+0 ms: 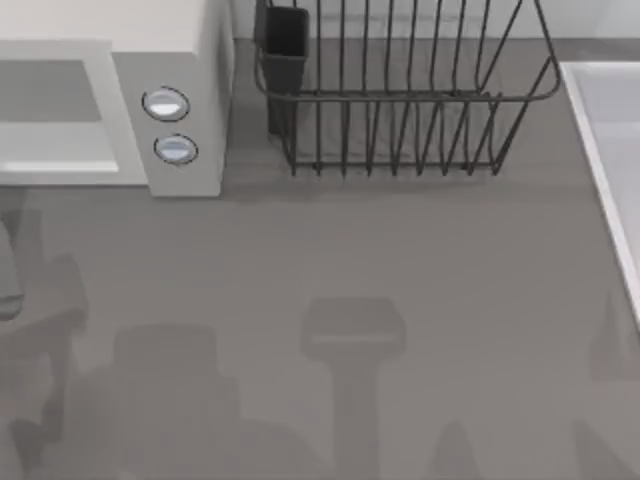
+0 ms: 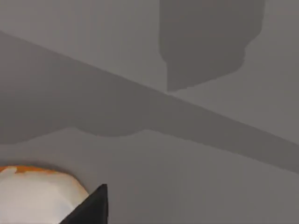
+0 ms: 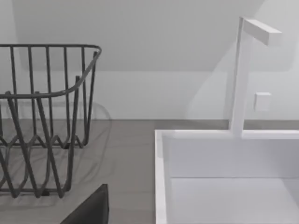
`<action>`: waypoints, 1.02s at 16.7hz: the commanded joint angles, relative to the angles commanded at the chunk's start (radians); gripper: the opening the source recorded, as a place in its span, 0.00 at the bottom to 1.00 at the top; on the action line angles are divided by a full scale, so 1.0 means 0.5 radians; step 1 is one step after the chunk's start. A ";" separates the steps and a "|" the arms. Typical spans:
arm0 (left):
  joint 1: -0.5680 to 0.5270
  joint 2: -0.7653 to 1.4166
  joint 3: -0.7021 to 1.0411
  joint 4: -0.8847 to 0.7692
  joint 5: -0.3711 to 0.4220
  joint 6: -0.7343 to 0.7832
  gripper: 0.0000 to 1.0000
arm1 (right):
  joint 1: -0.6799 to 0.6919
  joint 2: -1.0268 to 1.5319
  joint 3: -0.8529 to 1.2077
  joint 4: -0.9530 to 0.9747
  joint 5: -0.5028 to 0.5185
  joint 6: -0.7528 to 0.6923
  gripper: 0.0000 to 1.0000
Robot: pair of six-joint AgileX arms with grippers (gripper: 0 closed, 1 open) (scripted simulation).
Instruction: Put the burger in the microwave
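Burger sits right beside left claw's dark finger, left arm nearer; grip state indeterminate.

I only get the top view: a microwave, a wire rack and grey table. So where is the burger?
Observer: The left wrist view has the burger, pale with an orange edge, against the grey table. I cannot tell whether it is held or lying there.
Operator: And the white thing along the table's right side, what is that?
Observer: A sink. The right wrist view shows a white faucet standing upright at the back of its basin, with the dish rack next to it.
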 joint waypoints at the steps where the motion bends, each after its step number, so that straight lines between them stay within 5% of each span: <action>1: 0.035 0.117 0.111 -0.074 -0.001 0.111 1.00 | 0.000 0.000 0.000 0.000 0.000 0.000 1.00; 10: 0.308 0.705 0.923 -0.450 -0.022 0.709 1.00 | 0.000 0.000 0.000 0.000 0.000 0.000 1.00; 17: 0.339 0.745 1.026 -0.478 -0.026 0.758 1.00 | 0.000 0.000 0.000 0.000 0.000 0.000 1.00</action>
